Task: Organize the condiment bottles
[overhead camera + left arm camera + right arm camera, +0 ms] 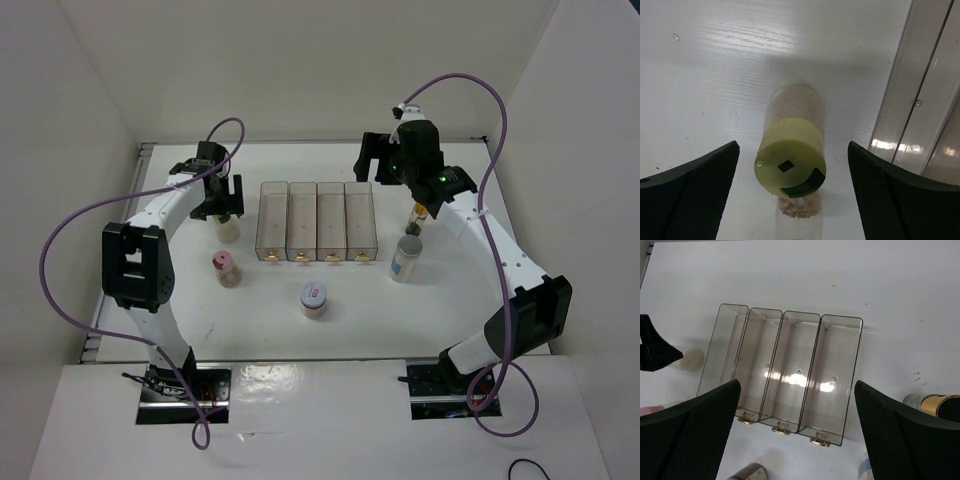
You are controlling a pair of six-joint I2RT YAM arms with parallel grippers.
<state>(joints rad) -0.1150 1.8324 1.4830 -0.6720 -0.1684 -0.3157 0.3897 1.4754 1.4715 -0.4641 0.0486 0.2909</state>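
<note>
Below left hand, fingers spread — yellow-lidded jar, half-hidden overhead

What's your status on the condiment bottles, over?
Left gripper open, straddling yellow-lidded jar. Right gripper open, holding nothing, facing unfilled rack. Nothing blocking.

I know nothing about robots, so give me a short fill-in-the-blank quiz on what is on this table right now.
1. The clear plastic rack has ___ compartments.
2. The number of bottles standing inside that rack is ___.
3. The left gripper is open above a small jar whose lid is coloured ___.
4. In the top view, the small pink-lidded jar stands to the ___ of the rack.

Missing words: four; zero; yellow; left.
</note>
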